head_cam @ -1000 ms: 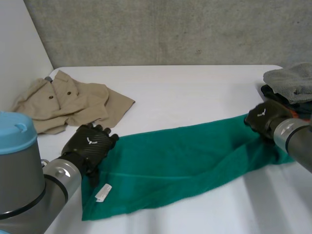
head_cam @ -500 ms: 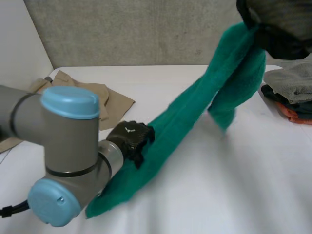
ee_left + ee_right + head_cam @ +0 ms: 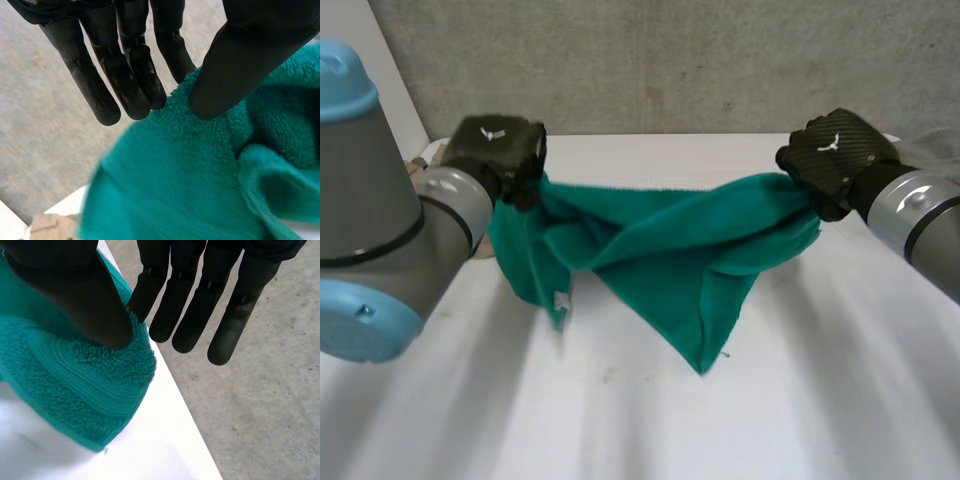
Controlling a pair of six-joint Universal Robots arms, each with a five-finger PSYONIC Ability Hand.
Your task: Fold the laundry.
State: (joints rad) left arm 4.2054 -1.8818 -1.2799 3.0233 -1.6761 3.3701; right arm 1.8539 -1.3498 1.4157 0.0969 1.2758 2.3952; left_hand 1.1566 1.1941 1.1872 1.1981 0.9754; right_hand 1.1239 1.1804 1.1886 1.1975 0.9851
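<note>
Green towel (image 3: 660, 250) held up over the white bench (image 3: 620, 420).
Pinched at its left end between thumb and straight fingers (image 3: 132, 75) of the left hand (image 3: 498, 150); sagged to a point mid-span; pinched likewise at its right end by the right hand (image 3: 832, 155).

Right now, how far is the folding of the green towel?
Done: no fold shows yet. In hand: the left hand pinches one end of the towel, the right hand the other, and it sags between them over the table. Left: the whole folding.
</note>
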